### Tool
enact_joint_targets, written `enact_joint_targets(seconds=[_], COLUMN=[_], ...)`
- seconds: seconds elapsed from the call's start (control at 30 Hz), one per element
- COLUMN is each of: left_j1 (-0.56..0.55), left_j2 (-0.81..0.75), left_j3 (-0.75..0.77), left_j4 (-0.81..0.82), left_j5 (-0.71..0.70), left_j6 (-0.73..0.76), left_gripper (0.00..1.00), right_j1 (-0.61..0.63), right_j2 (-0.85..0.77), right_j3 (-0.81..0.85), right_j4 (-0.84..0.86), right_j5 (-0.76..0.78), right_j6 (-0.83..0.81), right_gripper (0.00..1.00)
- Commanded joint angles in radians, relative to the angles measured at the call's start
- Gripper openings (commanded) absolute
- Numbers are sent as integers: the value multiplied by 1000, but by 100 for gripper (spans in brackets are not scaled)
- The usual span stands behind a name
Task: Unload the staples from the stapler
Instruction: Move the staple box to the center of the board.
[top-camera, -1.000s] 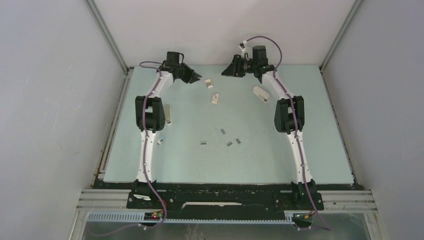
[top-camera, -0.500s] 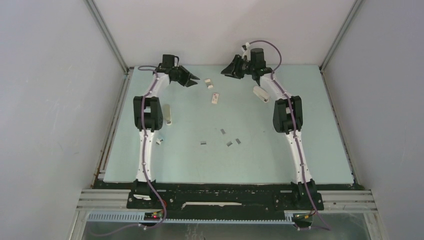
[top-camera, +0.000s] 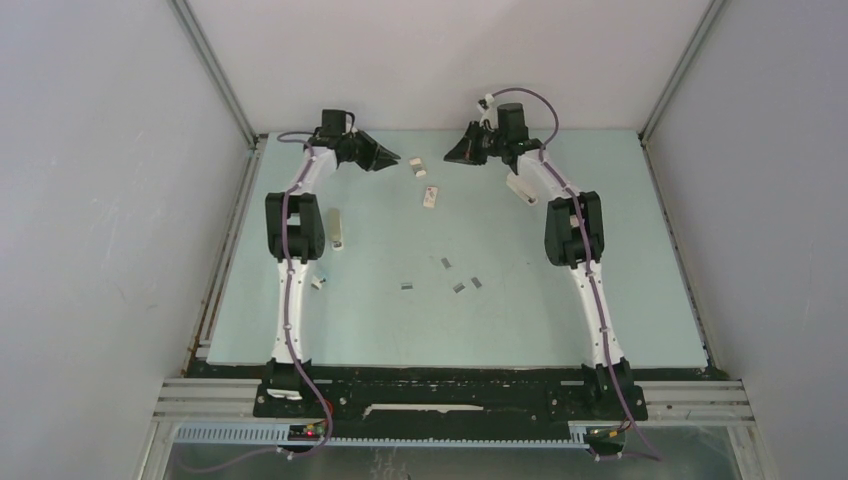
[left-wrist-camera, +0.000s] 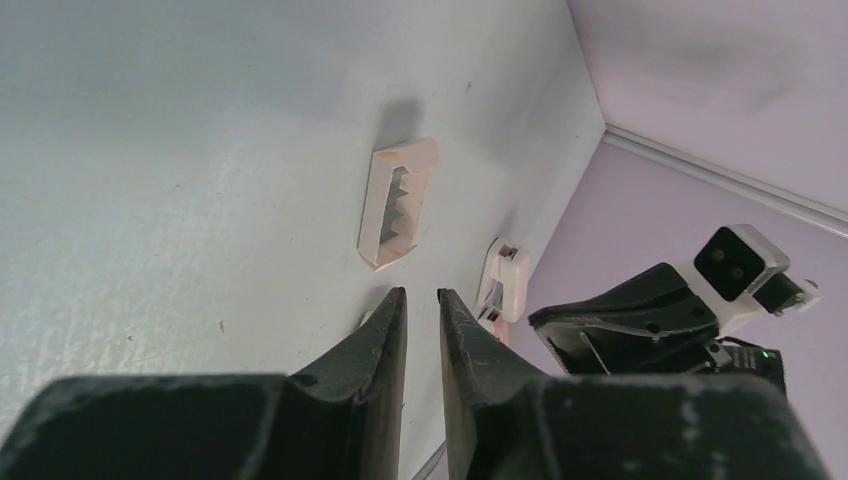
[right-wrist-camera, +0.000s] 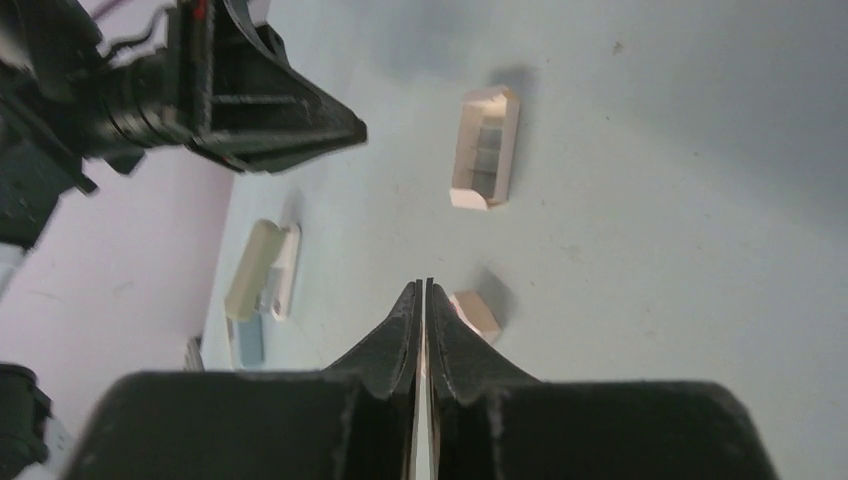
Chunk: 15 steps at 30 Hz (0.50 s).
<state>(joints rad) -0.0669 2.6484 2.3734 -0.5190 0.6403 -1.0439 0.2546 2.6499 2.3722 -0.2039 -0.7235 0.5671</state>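
Note:
Several staples (top-camera: 446, 263) lie as tiny grey strips mid-table, far from both grippers. A white stapler (top-camera: 520, 187) lies beside my right forearm, and it shows in the left wrist view as a stapler (left-wrist-camera: 503, 282) past the fingertips. A second stapler (top-camera: 338, 228) lies by my left arm. My left gripper (top-camera: 385, 158) hovers at the table's far side, its jaws a narrow gap apart and empty (left-wrist-camera: 420, 295). My right gripper (top-camera: 455, 155) faces it, shut on nothing (right-wrist-camera: 421, 285).
Between the grippers lie a small white box (top-camera: 417, 167) and a longer cream piece (top-camera: 430, 197). An open cream tray (left-wrist-camera: 398, 205) lies ahead of the left fingertips. A small cream block (right-wrist-camera: 475, 313) sits by the right fingertips. The back wall is close behind.
My right gripper has closed from half open to shut. The left jaws narrowed slightly. Both grippers stayed at the far side, with small shifts.

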Motion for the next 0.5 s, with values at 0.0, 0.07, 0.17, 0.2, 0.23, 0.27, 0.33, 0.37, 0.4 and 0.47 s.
enact_joint_targets(seconds=[0.0,0.07,0.17,0.2,0.23,0.27,0.33,0.37,0.4,0.47], left_j1=[17,20,24,24,24,24,22,21,20,13], left_j2=[-28,-52,-92,-104,-114,-131,-165,-182,-202,-235], left_j3=[49,25,2,4,10,19,19,11,4,-16], left_j4=[42,32,-23,-48,-79,-110,-157,-169,-179,-184], left_j5=[58,49,-6,-35,-70,-107,-197,-241,-283,-364], left_j6=[63,118,243,270,333,387,485,523,568,651], left_gripper=[23,25,29,31,33,35,39,40,43,49], right_j1=[-15,-21,-27,-26,-23,-18,-13,-12,-9,-10], right_j2=[-99,-122,-161,-172,-186,-200,-228,-241,-254,-278], right_j3=[-19,-24,-37,-38,-38,-40,-43,-46,-50,-51], right_j4=[-104,-152,-209,-234,-262,-294,-357,-381,-402,-437], right_j5=[-95,-106,-104,-103,-94,-79,-53,-32,-5,55], right_j6=[-235,-317,-421,-468,-520,-557,-654,-690,-727,-795], right_gripper=[14,20,24,25,27,28,29,29,31,32])
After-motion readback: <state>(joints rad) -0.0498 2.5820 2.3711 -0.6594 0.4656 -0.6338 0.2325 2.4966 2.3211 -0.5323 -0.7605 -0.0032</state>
